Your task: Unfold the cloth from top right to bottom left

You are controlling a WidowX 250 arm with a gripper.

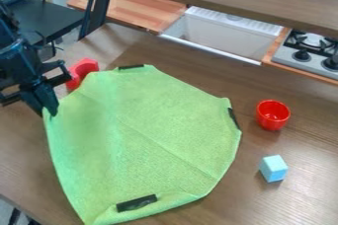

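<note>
Across your table (308,142): one green cloth (151,125), spread and creased, its left corner clenched in your gripper (49,111). Beyond its upper-left edge, one red object (82,70); to its right, one red bowl (273,115), one pale-blue block (273,168).

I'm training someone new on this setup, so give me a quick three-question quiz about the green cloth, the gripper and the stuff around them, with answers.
1. Where is the gripper?
A) Above the sink
B) At the cloth, on the side at the view's left
C) Over the red bowl

2. True or false: the light blue cube rests on the table, off the cloth.

3. How many black patches show along the cloth's edges?

Key: 1 B; 2 true; 3 three.
</note>
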